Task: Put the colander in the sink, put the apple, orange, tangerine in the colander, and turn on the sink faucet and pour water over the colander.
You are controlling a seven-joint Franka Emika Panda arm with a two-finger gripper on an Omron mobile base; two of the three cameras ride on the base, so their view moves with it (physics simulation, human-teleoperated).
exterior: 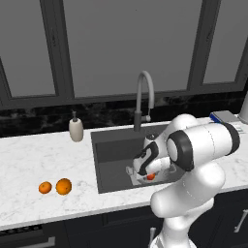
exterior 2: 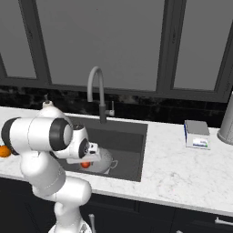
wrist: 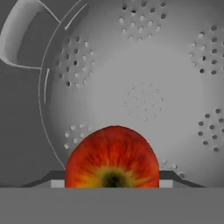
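Note:
The silver colander sits in the dark sink, near the middle of its front side; its rim and a loop handle show beside my hand. My gripper is shut on the red apple, holding it just above the colander's dotted floor. From the base cameras the apple is a red spot under my hand. The orange and the smaller tangerine lie side by side on the counter left of the sink. The gooseneck sink faucet rises behind the basin, with no water running.
A cream soap bottle stands at the sink's back left corner. A small blue and white box lies on the counter right of the sink, and a grey metal vessel stands at the far right edge.

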